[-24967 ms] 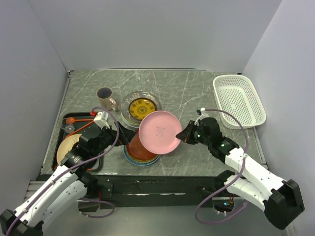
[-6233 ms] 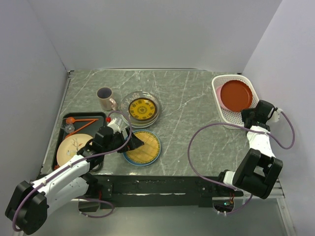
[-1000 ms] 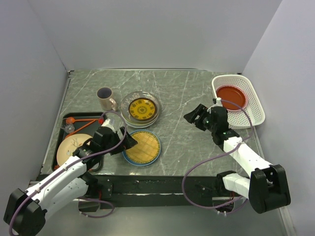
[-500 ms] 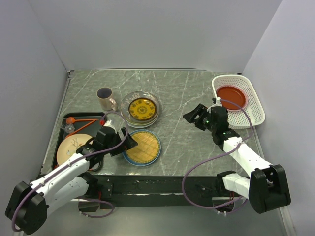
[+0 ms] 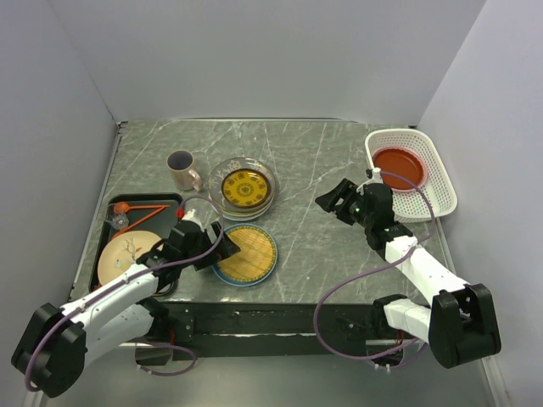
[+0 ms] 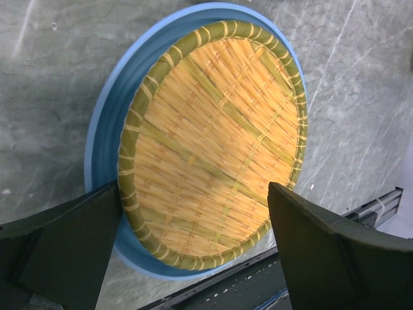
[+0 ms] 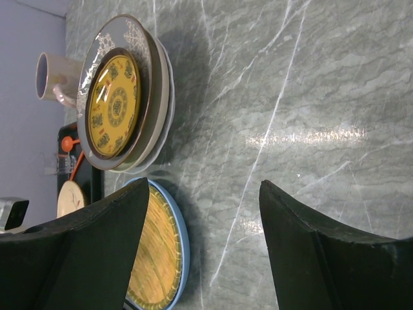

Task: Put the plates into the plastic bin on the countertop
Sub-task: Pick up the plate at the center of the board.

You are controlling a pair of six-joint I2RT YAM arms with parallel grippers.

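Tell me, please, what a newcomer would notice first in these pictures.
The straw-yellow woven plate on a blue plate lies near the front edge of the countertop, with the left fingers open on either side of it. At the far right, a red plate lies in the white bin.

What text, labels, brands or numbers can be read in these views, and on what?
No readable text in any view.
yellow-patterned plate: ornamental rings and medallions only; too small to tell whether any of it is script.
woven plate: weave only, no label.
mug: no print showing.
plastic bin: no marking visible.
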